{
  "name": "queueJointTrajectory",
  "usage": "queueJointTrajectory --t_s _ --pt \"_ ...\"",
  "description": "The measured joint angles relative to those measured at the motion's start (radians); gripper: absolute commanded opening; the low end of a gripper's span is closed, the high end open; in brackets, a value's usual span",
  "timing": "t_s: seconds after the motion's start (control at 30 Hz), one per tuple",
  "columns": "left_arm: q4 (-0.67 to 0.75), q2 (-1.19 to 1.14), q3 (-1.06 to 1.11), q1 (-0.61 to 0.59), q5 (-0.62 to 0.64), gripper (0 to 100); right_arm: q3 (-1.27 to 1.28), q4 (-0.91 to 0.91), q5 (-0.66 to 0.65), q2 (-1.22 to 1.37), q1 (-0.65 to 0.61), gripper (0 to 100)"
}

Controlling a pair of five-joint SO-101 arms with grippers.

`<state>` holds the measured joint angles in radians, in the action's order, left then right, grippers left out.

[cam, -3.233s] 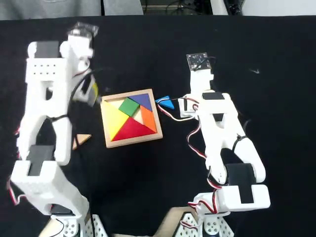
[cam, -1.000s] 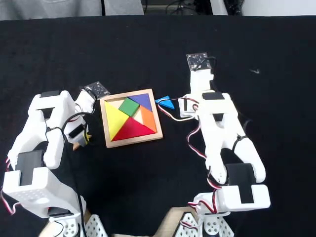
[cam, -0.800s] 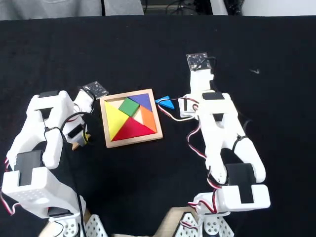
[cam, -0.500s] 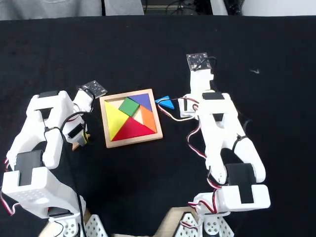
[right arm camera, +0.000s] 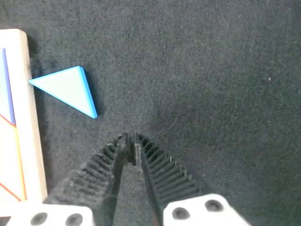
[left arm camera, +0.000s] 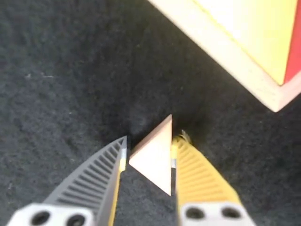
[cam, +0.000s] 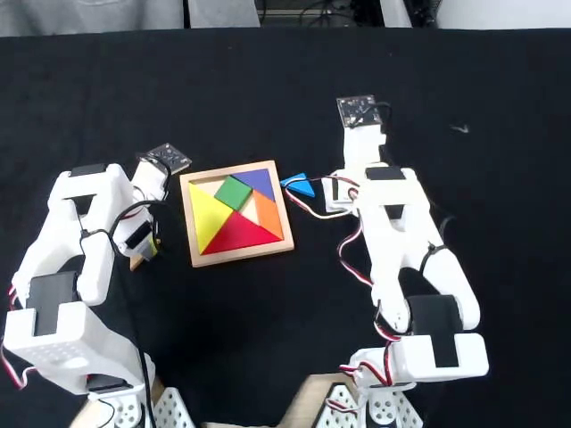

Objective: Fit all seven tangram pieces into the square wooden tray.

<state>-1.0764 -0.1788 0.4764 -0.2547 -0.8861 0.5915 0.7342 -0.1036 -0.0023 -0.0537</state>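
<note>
The square wooden tray lies mid-table holding yellow, red, green, purple and orange pieces, with bare wood showing at two spots. A small tan triangle rests on the black cloth just off the tray's corner. My left gripper is shut on it, one finger against each side. In the high view that gripper covers most of the piece. A blue triangle lies beside the tray's right rim. My right gripper is shut and empty on the cloth a short way from it.
The right arm stands to the right of the tray, the left arm to its left. Black cloth covers the table, with free room at the back and far right.
The left arm, raised at the back left 3.2 s ago, has come down over the tan triangle that lay free. Over the last second it barely shifted. The right arm kept still.
</note>
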Motion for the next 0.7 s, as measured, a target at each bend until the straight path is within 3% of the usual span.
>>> queueJointTrajectory --t_s 0.2,0.3,0.53,0.7 --pt "-0.071 -0.003 -0.048 0.002 0.025 9 0.0 0.0 0.0 0.0 0.0 1.1" --pt "-0.183 0.017 -0.137 0.043 0.118 9 0.0 0.0 0.0 0.0 0.0 1.1" --pt "-0.407 0.106 -0.397 0.213 0.559 10 0.0 0.0 0.0 0.0 0.0 1.1" --pt "-0.414 0.107 -0.473 0.396 0.924 10 0.0 0.0 0.0 0.0 0.0 1.1"
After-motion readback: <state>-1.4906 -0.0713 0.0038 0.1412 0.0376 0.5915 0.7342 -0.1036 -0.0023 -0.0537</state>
